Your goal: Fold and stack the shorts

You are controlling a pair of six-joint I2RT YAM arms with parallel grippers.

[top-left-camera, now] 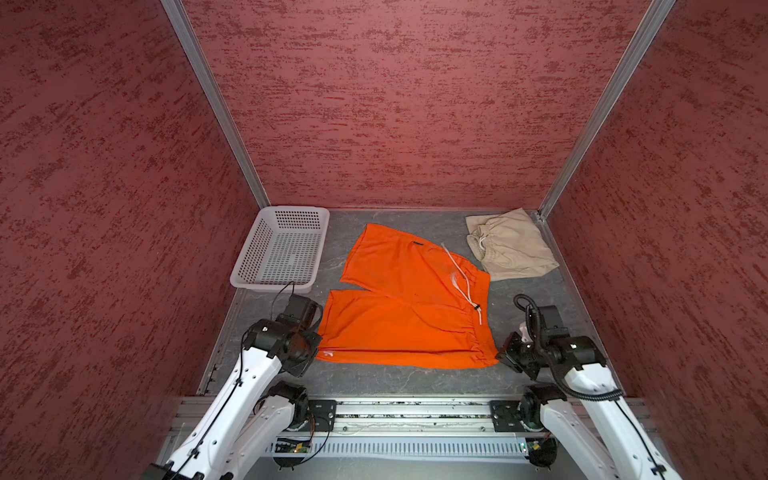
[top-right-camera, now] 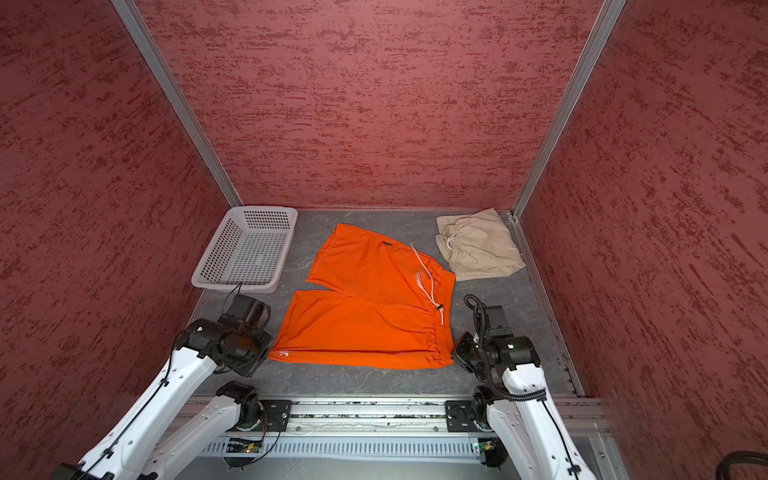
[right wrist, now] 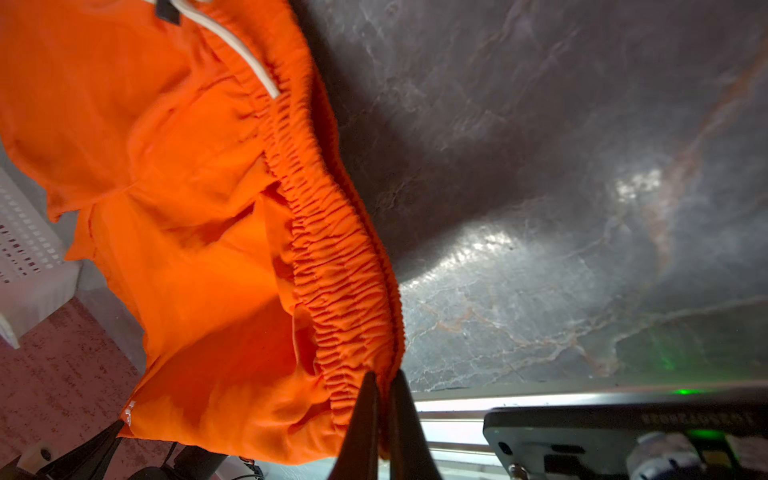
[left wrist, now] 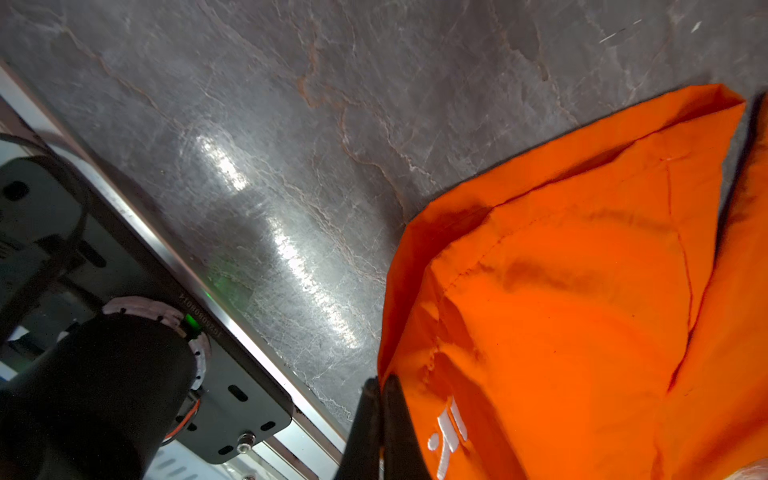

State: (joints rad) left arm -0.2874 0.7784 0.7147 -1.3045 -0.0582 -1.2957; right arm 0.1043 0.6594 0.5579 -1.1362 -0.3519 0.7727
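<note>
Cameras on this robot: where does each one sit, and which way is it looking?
Both top views: high above the front, looking down at the table, orange shorts, beige shorts and basket; left arm and right arm show.
Left wrist: on the left arm, looking along the left gripper, pinching the orange hem corner.
Right wrist: on the right arm, looking along the right gripper, pinching the waistband.
Shared: all views show the orange shorts and grey table.
</note>
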